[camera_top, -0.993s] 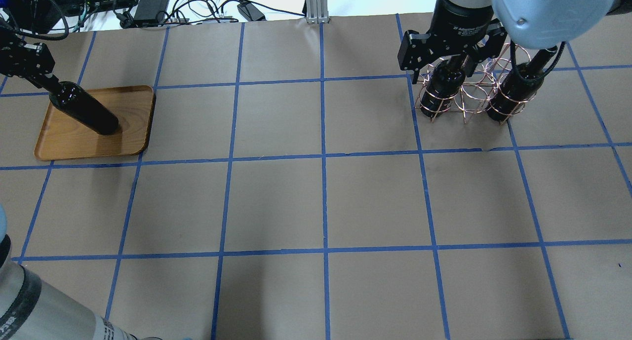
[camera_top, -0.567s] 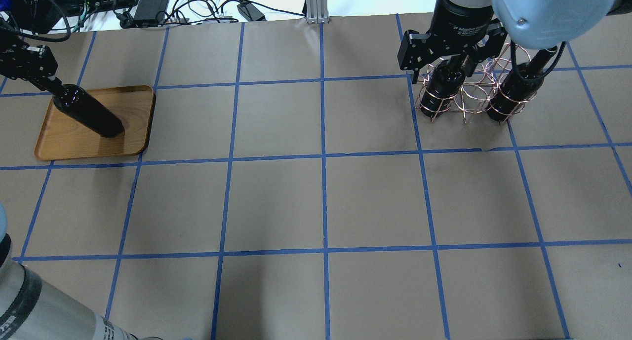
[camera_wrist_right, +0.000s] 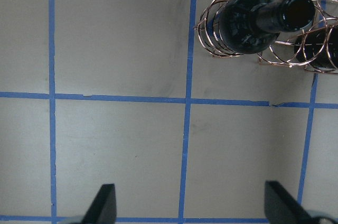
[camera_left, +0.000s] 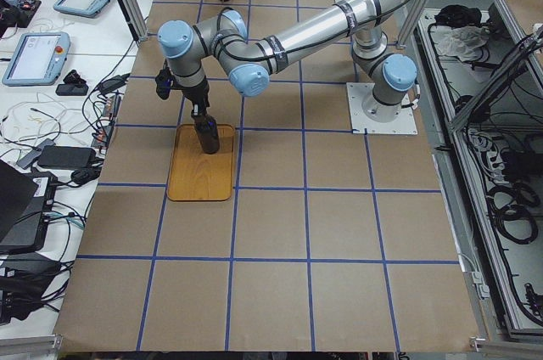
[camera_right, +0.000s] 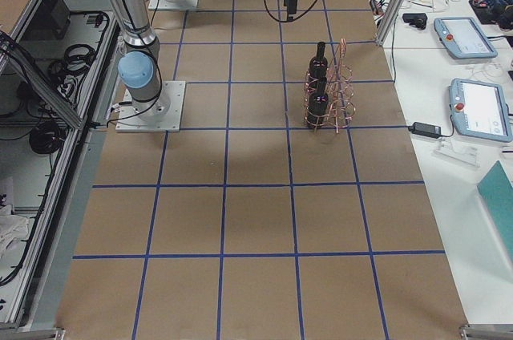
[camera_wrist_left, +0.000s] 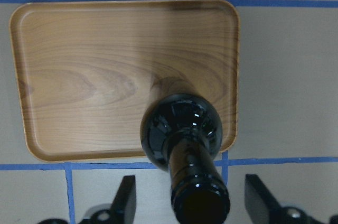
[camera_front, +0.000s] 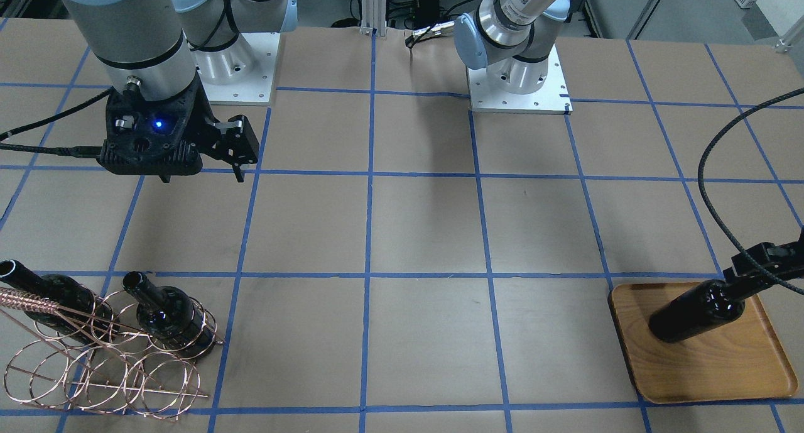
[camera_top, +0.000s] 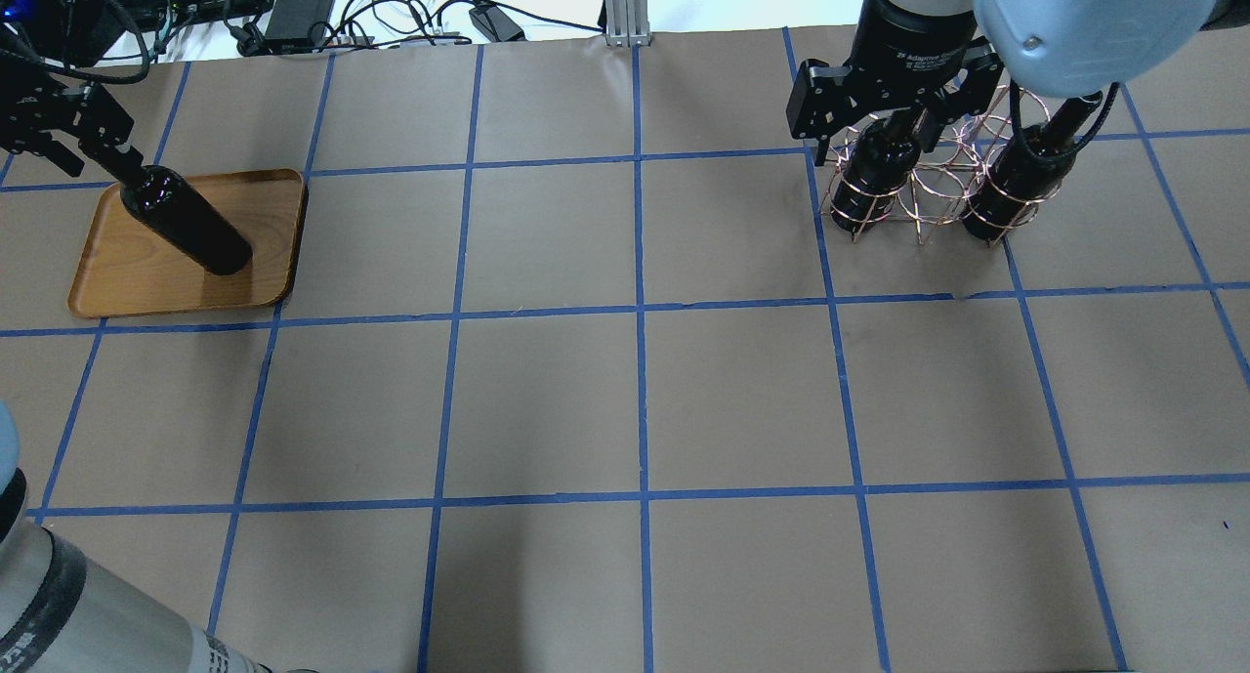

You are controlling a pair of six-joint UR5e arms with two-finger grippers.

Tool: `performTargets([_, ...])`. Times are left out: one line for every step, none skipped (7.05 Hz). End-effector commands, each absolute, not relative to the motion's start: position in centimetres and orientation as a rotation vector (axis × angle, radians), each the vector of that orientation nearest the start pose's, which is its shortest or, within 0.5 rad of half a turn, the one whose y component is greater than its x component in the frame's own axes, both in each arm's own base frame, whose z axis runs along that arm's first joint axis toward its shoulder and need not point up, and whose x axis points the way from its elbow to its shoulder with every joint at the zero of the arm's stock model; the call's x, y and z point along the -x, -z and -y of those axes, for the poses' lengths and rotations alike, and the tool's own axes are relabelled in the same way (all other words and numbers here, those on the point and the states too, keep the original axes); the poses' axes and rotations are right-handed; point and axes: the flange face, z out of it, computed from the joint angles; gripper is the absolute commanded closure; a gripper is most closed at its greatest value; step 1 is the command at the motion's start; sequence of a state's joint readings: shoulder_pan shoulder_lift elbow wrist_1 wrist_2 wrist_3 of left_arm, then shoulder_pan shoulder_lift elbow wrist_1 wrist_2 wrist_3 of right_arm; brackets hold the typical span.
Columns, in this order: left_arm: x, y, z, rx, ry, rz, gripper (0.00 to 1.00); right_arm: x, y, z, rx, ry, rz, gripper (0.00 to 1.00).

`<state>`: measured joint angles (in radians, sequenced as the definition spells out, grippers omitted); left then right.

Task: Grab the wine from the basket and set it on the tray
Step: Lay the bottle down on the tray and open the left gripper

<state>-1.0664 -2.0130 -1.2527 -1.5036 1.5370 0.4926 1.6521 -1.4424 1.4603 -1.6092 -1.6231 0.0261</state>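
Note:
One wine bottle [camera_top: 190,231] stands on the wooden tray [camera_top: 127,282] at the far left. My left gripper [camera_top: 83,131] is open around its neck. In the left wrist view the fingers [camera_wrist_left: 127,197] stand apart from the neck of the bottle [camera_wrist_left: 182,134], with a gap on each side, above the tray [camera_wrist_left: 79,76]. Two more bottles [camera_top: 869,180] [camera_top: 1020,180] stand in the copper wire basket [camera_top: 923,189] at the far right. My right gripper [camera_top: 879,136] is open and empty, high above the table beside the basket [camera_wrist_right: 253,49].
The table is brown paper with a blue tape grid [camera_top: 640,312]. Cables and power bricks [camera_top: 293,9] lie beyond the far edge. A black cable [camera_front: 710,169] loops above the tray corner in the front view.
My left gripper has shifted the bottle a little to the right over the tray and opened, letting go of its neck. The right arm has not moved.

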Motion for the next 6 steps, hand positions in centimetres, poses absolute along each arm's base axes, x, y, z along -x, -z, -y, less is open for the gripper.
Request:
performTargets([-18.8, -42.0, 64.2, -0.004, 0.001, -3.183, 0.08, -17.2, -48.0, 53.6, 0.087, 0.039, -3.193, 0.00])
performTargets([-17.4, -44.1, 63.2, -0.016, 0.022, -3.203, 0.01, -17.2, -48.0, 53.6, 0.087, 0.039, -3.193, 0.00])
performTargets([-13.8, -47.1, 62.5, -0.093, 0.084, -3.183, 0.00, -17.2, -48.1, 53.6, 0.087, 0.044, -3.192, 0.00])
performTargets([-8.3, -49.3, 61.6, -0.205, 0.122, -3.159, 0.00, -17.2, -48.0, 53.7, 0.090, 0.041, -3.194, 0.00])
performTargets([-3.8, -51.2, 59.5, -0.295, 0.149, -3.140, 0.00, -17.2, -48.0, 53.7, 0.087, 0.041, -3.194, 0.00])
performTargets([-0.6, -51.3, 57.2, -0.292, 0.143, -3.154, 0.00, -17.0, -48.0, 53.7, 0.085, 0.044, -3.197, 0.00])
